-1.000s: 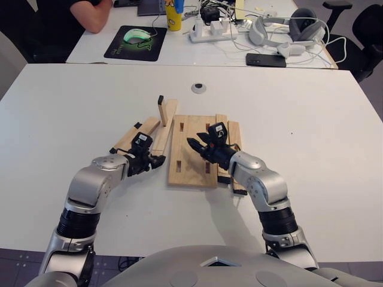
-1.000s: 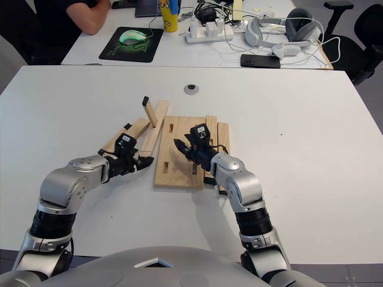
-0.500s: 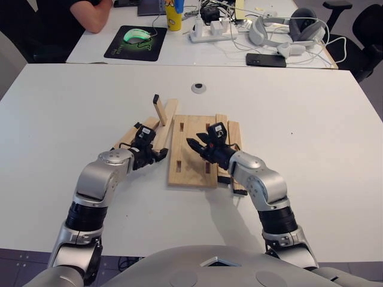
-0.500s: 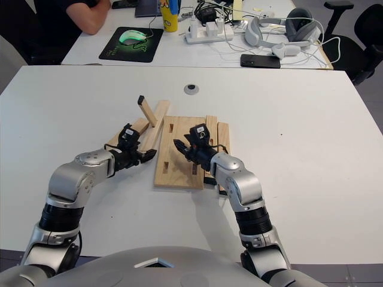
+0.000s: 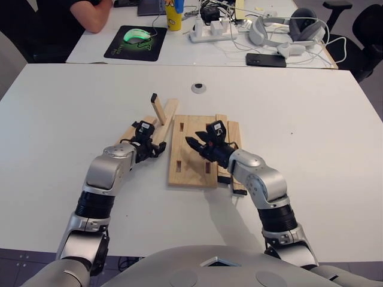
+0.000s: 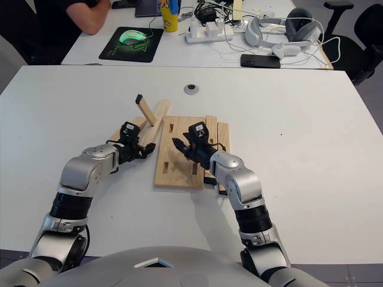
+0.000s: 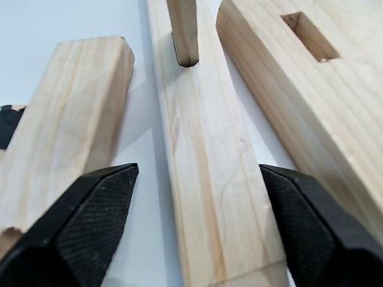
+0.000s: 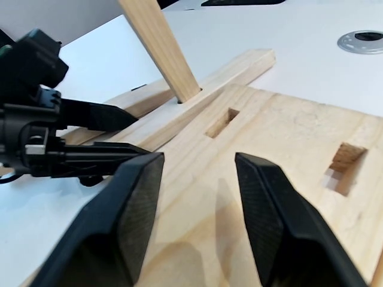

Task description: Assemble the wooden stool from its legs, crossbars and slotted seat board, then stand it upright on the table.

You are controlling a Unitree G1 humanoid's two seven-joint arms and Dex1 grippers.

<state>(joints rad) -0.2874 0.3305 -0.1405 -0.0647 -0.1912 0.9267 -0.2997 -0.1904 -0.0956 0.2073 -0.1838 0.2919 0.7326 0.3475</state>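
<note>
The slotted seat board [image 5: 192, 156] lies flat at the table's middle. Along its left edge lies a long wooden bar [image 7: 209, 167], with a short black-tipped stick [image 5: 157, 109] standing tilted in its slot. Another leg [image 5: 133, 133] lies farther left, and more pieces [image 5: 232, 133] are stacked at the board's right edge. My left gripper [image 5: 157, 145] is open at the bar's near end, one fingertip [image 7: 78, 227] on each side of it with gaps. My right gripper [image 5: 194, 143] hangs open just above the seat board, holding nothing.
A round grommet [image 5: 198, 88] sits in the table behind the parts. A second desk at the back carries a mouse pad [image 5: 135, 42], a phone [image 5: 265, 59] and headphones [image 5: 287, 28]. Bare tabletop stretches wide to both sides of the parts.
My left gripper has moved forward and right, up to the long bar's near end. The tilted stick has leaned slightly further left. The right gripper has kept still.
</note>
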